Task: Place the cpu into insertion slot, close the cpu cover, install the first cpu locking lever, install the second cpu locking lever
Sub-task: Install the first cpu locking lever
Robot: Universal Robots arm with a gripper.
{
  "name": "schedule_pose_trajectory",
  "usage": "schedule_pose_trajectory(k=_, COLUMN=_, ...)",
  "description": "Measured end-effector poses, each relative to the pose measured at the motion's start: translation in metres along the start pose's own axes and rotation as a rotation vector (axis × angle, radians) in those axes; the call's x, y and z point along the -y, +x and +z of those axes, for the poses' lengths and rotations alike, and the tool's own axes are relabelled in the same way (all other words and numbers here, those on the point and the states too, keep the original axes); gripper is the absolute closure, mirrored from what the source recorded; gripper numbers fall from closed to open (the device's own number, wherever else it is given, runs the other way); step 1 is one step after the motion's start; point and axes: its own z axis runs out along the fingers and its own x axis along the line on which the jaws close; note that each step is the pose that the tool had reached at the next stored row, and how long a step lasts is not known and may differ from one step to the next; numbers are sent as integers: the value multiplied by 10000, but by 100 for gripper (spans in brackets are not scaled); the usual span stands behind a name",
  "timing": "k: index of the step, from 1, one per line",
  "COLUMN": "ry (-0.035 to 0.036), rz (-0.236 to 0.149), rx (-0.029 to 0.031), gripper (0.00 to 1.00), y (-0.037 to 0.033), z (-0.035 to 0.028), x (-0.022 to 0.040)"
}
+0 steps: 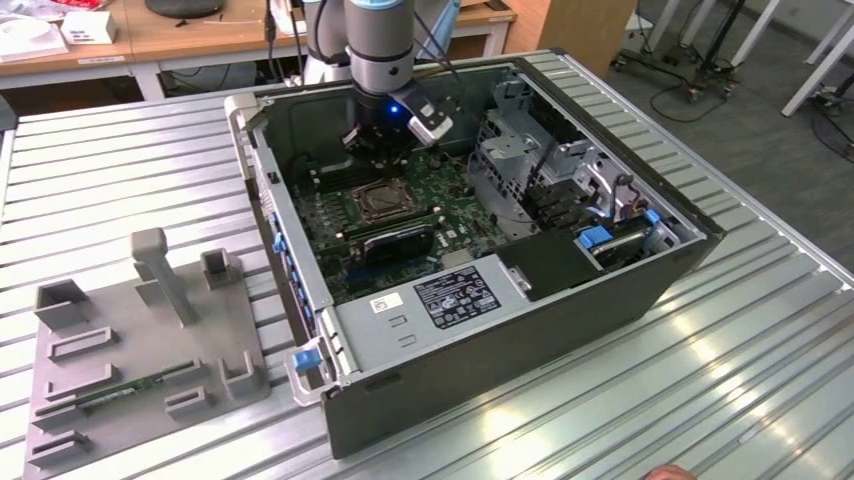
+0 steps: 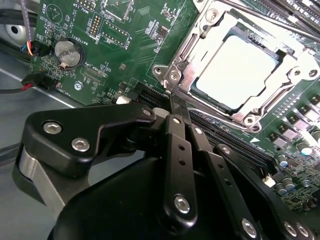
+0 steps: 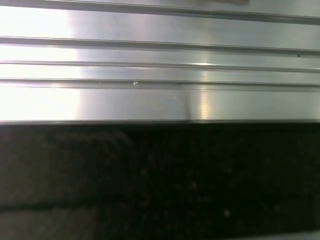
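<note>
Gripper hovering at the socket corner, chip already seated.

The gripper [image 2: 172, 102] is hanging with its fingers pinched together, nothing showing between them, and its tip is sitting just beside a corner of the cpu cover [image 2: 186, 50]. The cpu [image 2: 235, 70] is lying in the insertion slot [image 1: 380, 203], framed by the lowered cover, and a thin lever rod [image 2: 280, 22] is running along the far edge. This looks like lever work: I'd be pressing slowly, keeping the tip on the wire and off the motherboard [image 2: 125, 50].
</note>
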Motion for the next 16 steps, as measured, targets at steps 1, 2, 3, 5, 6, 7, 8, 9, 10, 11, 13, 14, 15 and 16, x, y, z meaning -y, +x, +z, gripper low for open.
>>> schedule_pose_trajectory(k=1, ry=0, rz=0, rx=1, gripper=89, y=0, z=1, x=4)
schedule_pose_trajectory(k=2, ry=-1, rz=0, rx=3, gripper=89, y=0, z=1, x=9)
schedule_pose_trajectory(k=3, ry=-2, rz=0, rx=4, gripper=89, y=0, z=2, x=13)
schedule_pose_trajectory(k=5, ry=-1, rz=-1, rx=5, gripper=89, y=1, z=1, x=22)
schedule_pose_trajectory(k=6, ry=-1, rz=-1, rx=5, gripper=89, y=1, z=1, x=26)
schedule_pose_trajectory(k=7, ry=-1, rz=0, rx=6, gripper=89, y=2, z=1, x=29)
schedule_pose_trajectory(k=8, ry=-1, rz=0, rx=6, gripper=89, y=2, z=2, x=31)
schedule_pose_trajectory(k=9, ry=0, rz=-1, rx=6, gripper=89, y=3, z=1, x=35)
schedule_pose_trajectory(k=10, ry=-1, rz=-1, rx=7, gripper=89, y=3, z=2, x=36)
schedule_pose_trajectory(k=11, ry=-1, rz=0, rx=8, gripper=89, y=3, z=2, x=36)
schedule_pose_trajectory(k=13, ry=0, rz=-2, rx=8, gripper=89, y=4, z=1, x=36)
schedule_pose_trajectory(k=14, ry=0, rz=-2, rx=9, gripper=89, y=4, z=1, x=37)
schedule_pose_trajectory(k=15, ry=-1, rz=-1, rx=9, gripper=89, y=4, z=1, x=37)
schedule_pose_trajectory(k=16, ry=-1, rz=-1, rx=10, gripper=89, y=4, z=1, x=37)
